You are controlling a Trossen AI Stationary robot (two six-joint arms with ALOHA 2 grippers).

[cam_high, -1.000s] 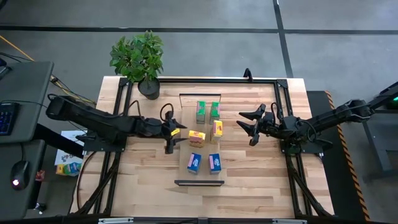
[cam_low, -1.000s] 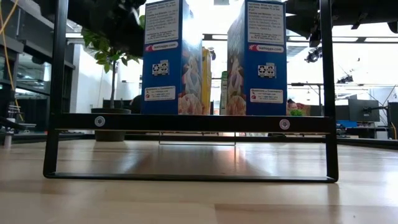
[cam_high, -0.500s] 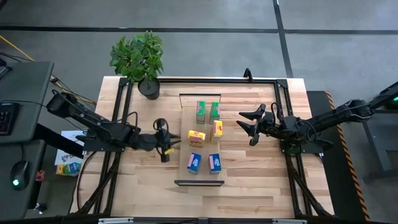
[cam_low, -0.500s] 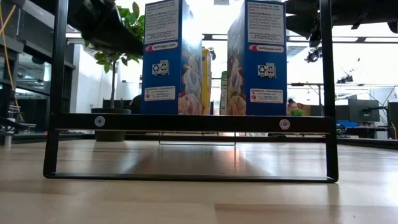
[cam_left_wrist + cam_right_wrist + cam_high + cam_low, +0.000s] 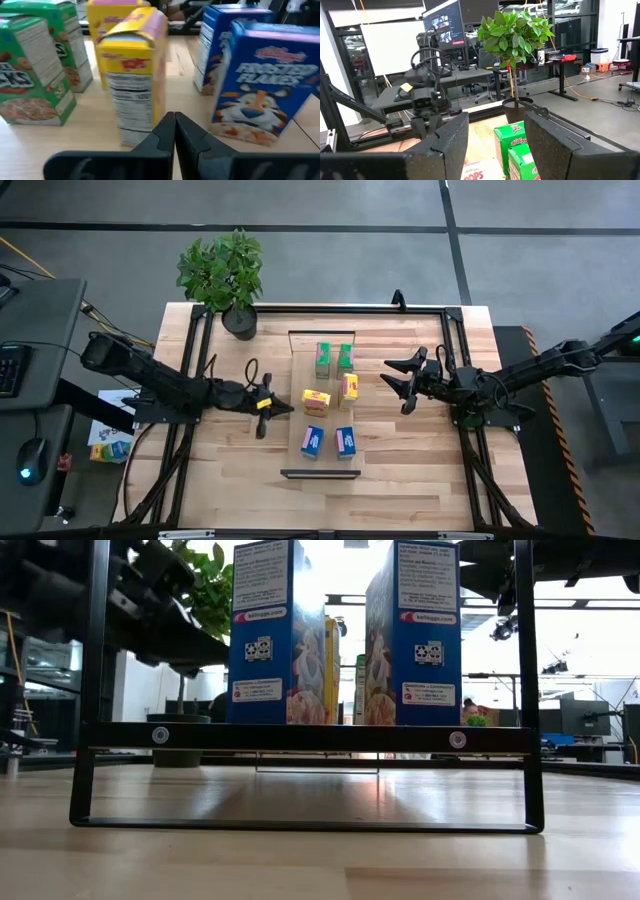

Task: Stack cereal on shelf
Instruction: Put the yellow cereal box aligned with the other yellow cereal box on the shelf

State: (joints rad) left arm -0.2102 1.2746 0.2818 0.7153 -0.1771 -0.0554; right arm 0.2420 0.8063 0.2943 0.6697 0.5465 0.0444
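Six cereal boxes stand on the shelf [image 5: 300, 422] at desk [image 5: 400, 480] centre: two green boxes [image 5: 334, 359] at the far end, two yellow boxes [image 5: 332, 393] in the middle, two blue boxes [image 5: 328, 441] at the near end. Left gripper [image 5: 264, 405]: fingers pressed together, empty, just left of the yellow pair and facing it. Right gripper [image 5: 403, 383]: fingers partly open, empty, right of the yellow boxes, apart from them

A robotics lab is showing here: monitors [image 5: 444, 22], desks [image 5: 555, 59] and cables [image 5: 585, 92] are standing on a concrete floor [image 5: 330, 260].
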